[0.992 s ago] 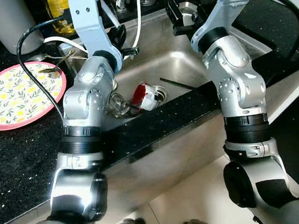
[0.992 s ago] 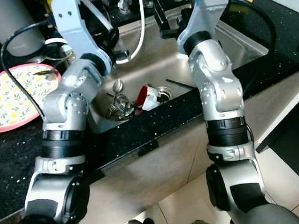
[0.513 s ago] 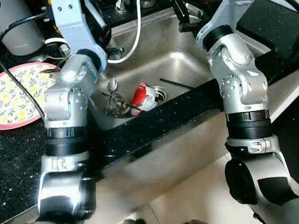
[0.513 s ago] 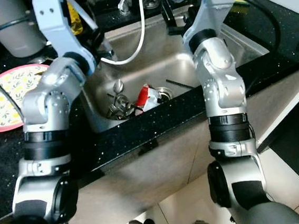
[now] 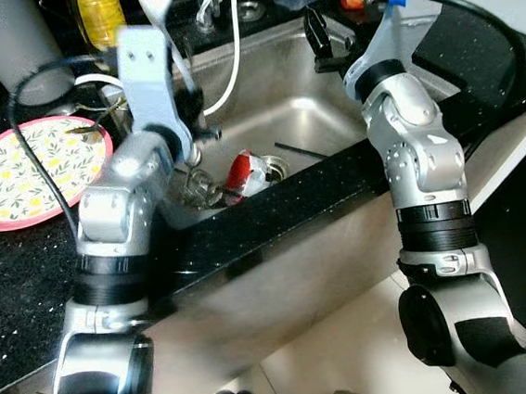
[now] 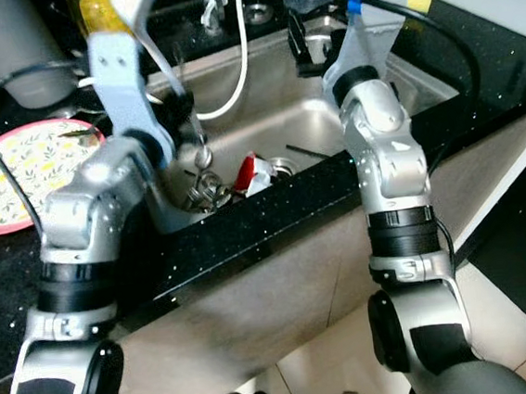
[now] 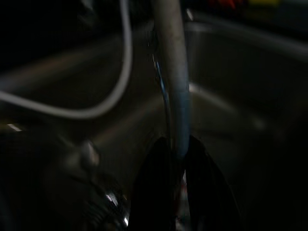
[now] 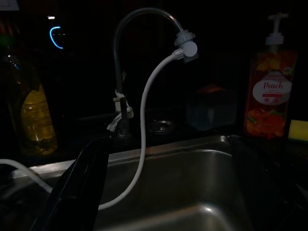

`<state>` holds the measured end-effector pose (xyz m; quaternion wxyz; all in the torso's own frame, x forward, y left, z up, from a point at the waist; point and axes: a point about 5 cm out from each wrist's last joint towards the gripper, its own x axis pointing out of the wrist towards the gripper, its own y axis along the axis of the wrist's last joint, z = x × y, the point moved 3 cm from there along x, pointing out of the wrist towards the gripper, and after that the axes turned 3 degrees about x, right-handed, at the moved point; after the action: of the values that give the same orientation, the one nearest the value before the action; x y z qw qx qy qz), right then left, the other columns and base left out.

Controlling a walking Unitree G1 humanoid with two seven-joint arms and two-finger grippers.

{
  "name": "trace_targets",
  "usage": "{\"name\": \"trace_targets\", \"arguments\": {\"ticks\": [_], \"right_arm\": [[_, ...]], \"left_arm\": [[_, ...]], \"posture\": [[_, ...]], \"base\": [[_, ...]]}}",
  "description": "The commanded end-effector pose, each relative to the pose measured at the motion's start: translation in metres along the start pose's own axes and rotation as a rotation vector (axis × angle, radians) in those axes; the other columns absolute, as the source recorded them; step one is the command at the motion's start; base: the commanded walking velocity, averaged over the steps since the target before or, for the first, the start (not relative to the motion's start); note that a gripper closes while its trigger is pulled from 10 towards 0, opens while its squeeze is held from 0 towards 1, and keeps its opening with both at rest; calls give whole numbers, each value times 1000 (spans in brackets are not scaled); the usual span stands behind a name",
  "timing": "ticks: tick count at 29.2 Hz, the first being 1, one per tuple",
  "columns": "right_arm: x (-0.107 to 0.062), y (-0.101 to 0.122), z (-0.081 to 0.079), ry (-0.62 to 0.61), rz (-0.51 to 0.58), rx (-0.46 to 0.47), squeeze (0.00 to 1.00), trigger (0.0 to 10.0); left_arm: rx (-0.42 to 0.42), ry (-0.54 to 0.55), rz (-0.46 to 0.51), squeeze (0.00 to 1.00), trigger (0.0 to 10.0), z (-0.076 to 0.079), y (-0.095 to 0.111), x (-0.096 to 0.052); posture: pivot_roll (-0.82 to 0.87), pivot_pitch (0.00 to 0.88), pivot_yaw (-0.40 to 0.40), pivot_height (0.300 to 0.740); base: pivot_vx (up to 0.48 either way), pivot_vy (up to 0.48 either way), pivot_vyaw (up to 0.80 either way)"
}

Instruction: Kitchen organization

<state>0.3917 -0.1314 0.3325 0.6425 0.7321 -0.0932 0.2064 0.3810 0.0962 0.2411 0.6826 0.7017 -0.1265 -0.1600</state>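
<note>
While both arms reach over the steel sink (image 5: 330,121) set into the black worktop (image 5: 28,275), the left claw (image 7: 174,159) is closed on a pale, slender rod-like item (image 7: 172,72) that rises from between its fingers; what the item is cannot be told. The left claw sits above the sink's left part, near the white hose (image 6: 242,59). The right claw (image 5: 315,35) is held at the sink's rear edge; its fingers are wide apart, and two dark fingers show in the right wrist view. In the sink basin, next to the drain (image 5: 277,165), lie a red-and-white wrapper (image 5: 245,173) and a cluster of metal utensils (image 6: 205,191), with a thin black stick (image 5: 298,150) lying just beside the drain. The hose hangs from the faucet (image 8: 144,48) down into the basin. On the worktop left of the sink rests a pink-rimmed plate (image 5: 27,168) with a lemon pattern. Behind the sink stand an oil bottle (image 8: 36,115) and a peach soap dispenser (image 8: 269,91).
</note>
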Motion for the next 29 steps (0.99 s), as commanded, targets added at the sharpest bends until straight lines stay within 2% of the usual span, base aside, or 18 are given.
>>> {"name": "trace_targets", "arguments": {"ticks": [1,3,6,8,12,18,19,24,25,29], "right_arm": [[0,0,4,-14,7,-3,0,10000],[-1,2,2,-1,18,-20,0,10000],[-1,2,2,2,23,-24,0,10000],[-1,2,4,-18,27,-15,0,10000],[-1,0,3,-21,27,-11,0,10000],[-1,1,4,-26,29,-10,0,10000],[-1,1,6,-36,28,-9,0,10000],[-1,3,6,-40,32,-9,0,10000],[-1,3,6,-40,33,-9,0,10000],[-3,3,6,-48,35,-5,0,10000]], "left_arm": [[-25,-40,-54,0,10000,8,-18,2],[-50,-57,-75,0,10000,14,-29,2],[-46,-59,-81,0,10000,15,-32,2],[-7,-42,-98,0,10000,11,-34,1],[7,-40,-107,0,10000,9,-36,1],[-1,-39,-106,0,10000,10,-36,2],[-25,-4,-101,0,10000,6,-36,3],[-32,35,-104,0,10000,-1,-38,6],[-32,44,-93,1000,10000,-2,-37,7],[-16,49,-39,1000,10000,-1,-28,7]], "posture": [[11,0,22,740],[8,0,24,740],[13,0,24,740],[24,0,25,740],[23,0,31,740],[17,0,36,740],[8,0,42,740],[-4,0,50,740],[-7,0,55,740],[-10,0,60,740]], "base": [[0,0,0],[0,0,0],[0,0,0],[0,0,0],[0,0,0],[0,0,0],[0,0,0],[0,0,0],[0,0,0],[0,0,0]]}}
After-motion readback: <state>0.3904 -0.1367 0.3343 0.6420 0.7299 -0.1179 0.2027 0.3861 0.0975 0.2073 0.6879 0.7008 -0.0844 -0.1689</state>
